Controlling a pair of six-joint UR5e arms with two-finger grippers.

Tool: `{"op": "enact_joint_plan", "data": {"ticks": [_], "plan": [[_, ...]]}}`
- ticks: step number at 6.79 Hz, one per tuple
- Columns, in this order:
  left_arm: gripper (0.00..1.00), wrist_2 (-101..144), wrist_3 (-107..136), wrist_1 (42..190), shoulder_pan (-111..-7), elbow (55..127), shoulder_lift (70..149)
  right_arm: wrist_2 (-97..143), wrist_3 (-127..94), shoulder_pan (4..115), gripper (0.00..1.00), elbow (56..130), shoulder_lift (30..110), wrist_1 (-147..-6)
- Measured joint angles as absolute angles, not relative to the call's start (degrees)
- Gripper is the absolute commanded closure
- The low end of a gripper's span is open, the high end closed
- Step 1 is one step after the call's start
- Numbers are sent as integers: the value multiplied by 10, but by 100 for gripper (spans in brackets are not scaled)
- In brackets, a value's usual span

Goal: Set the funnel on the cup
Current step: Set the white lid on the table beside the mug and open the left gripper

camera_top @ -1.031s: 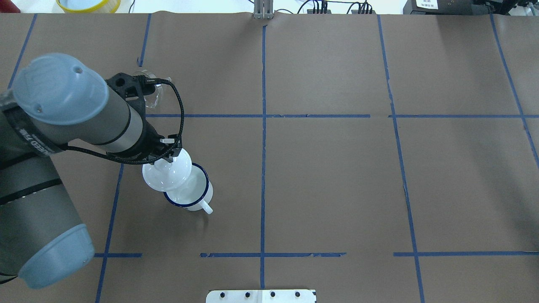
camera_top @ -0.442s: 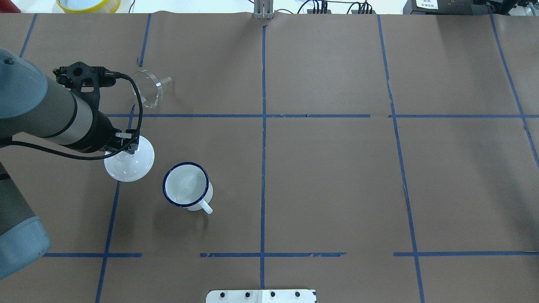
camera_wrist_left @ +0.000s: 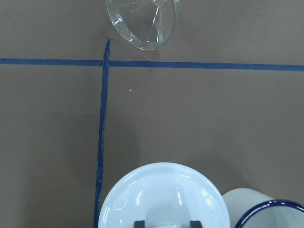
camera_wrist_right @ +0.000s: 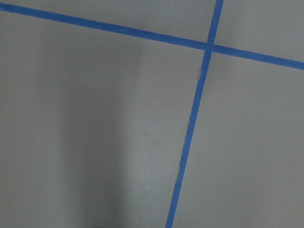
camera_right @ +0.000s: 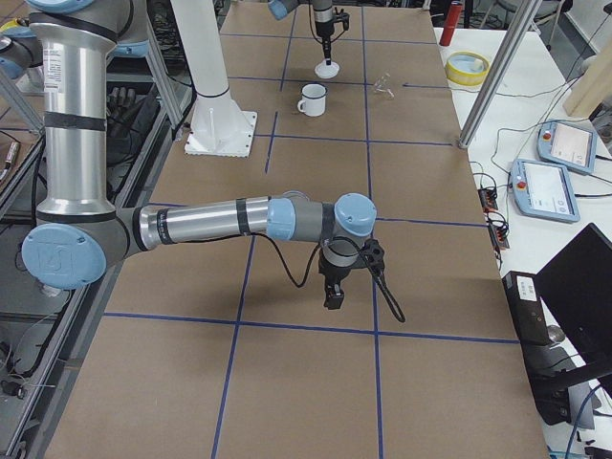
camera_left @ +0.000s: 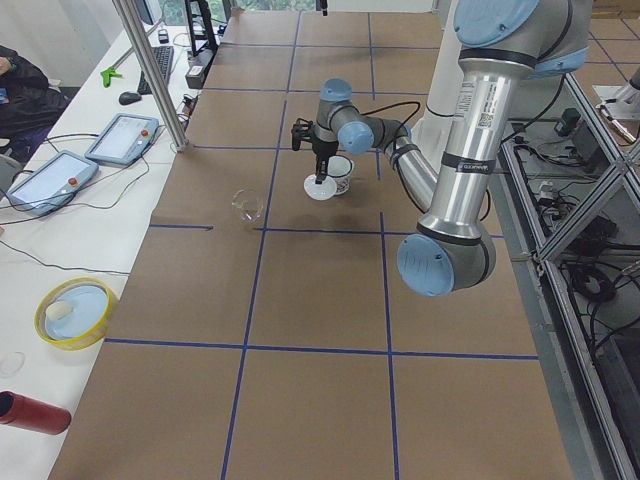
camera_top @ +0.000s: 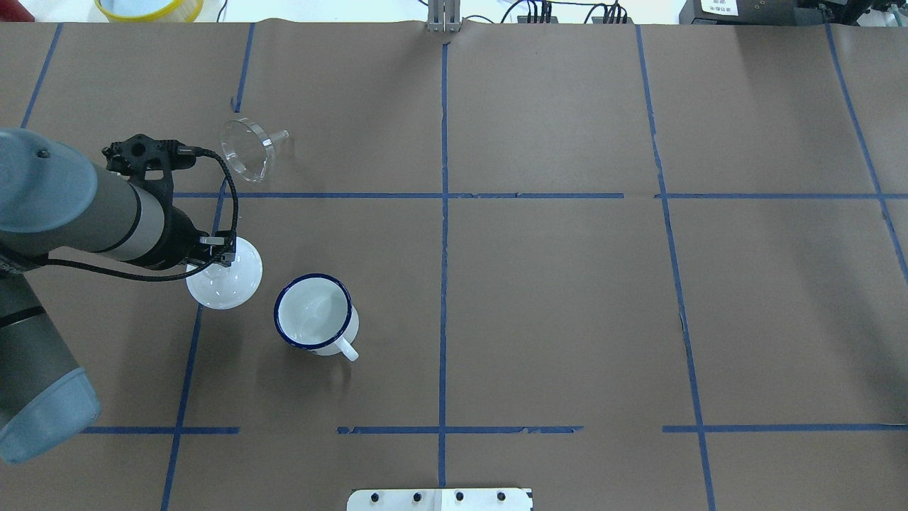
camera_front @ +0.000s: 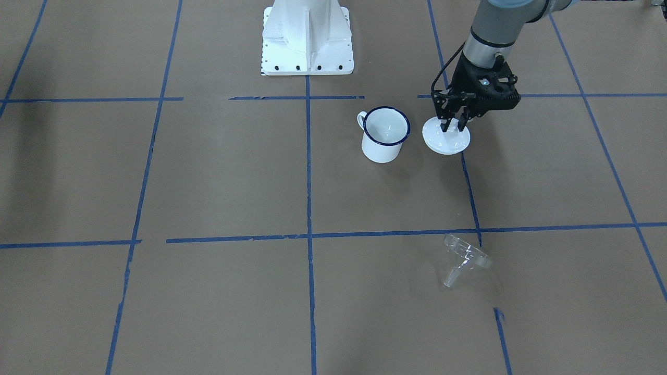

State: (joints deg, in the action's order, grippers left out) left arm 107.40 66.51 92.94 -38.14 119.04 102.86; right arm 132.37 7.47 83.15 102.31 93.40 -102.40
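The clear funnel [camera_top: 247,149] lies on its side on the brown paper, far from the robot; it also shows in the front view [camera_front: 464,258] and the left wrist view [camera_wrist_left: 142,21]. The white cup [camera_top: 313,312] with a blue rim stands upright and open [camera_front: 384,136]. My left gripper [camera_top: 216,250] is shut on the knob of a round white domed lid [camera_top: 227,280], which it holds well above the paper beside the cup, apart from it [camera_front: 446,139]. The lid does not rest on the paper. My right gripper [camera_right: 332,295] hovers over bare paper far off; I cannot tell its state.
The robot's white base plate [camera_front: 307,36] sits at the near table edge. A yellow bowl [camera_top: 149,7] and a red bottle [camera_left: 30,412] lie off the paper on the robot's left. Blue tape lines cross the paper.
The left gripper carried the white lid from over the cup's rim out to the left and lower. The cup is now uncovered. The funnel and the cup have not moved.
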Motion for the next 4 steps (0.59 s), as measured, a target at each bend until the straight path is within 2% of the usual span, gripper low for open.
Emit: {"op": "enact_joint_plan", "data": {"ticks": [4], "plan": [[99, 1064, 681, 999, -359, 1116, 1022, 1324, 75, 831, 0, 1023, 934, -1024]]}}
